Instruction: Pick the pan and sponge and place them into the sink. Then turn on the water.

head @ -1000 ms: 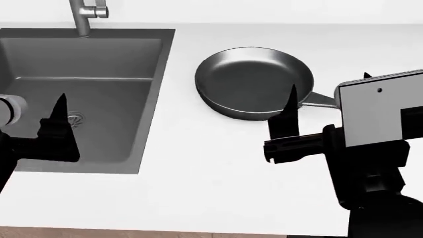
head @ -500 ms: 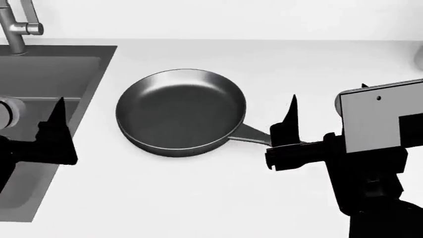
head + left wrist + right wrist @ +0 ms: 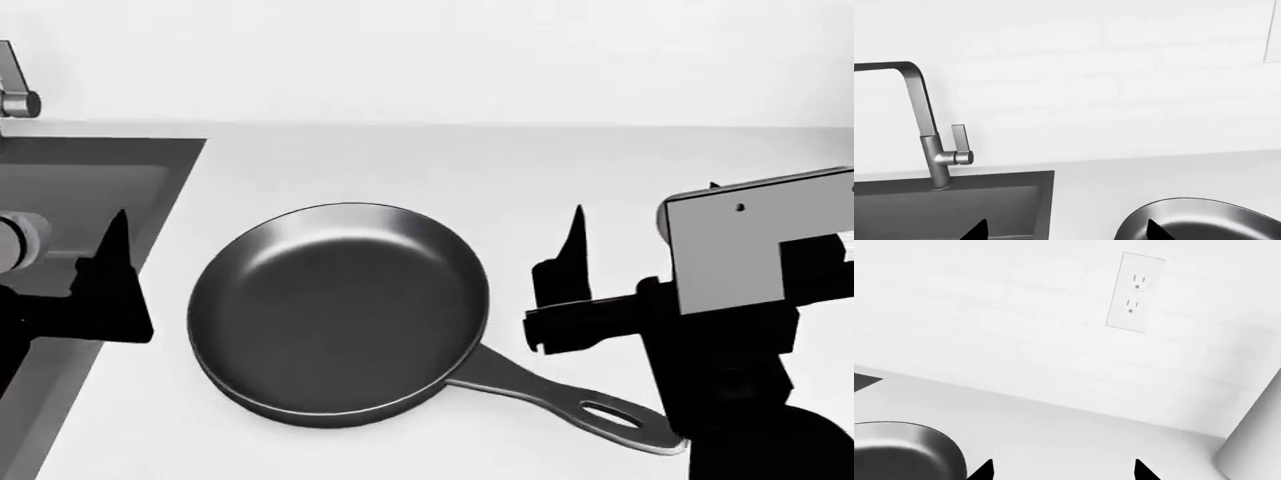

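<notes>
The pan, round, shallow, glossy dark grey, is lying at the head view's lower centre on the white counter, handle pointing toward lower right. Both the left gripper and right gripper are hanging wide-jawed, empty.

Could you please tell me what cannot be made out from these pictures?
- Sponge: in no view.
- Sink drain: head view, cut off by the left edge and left claw.
- Faucet spout tip: left wrist view, cut by the edge.
</notes>
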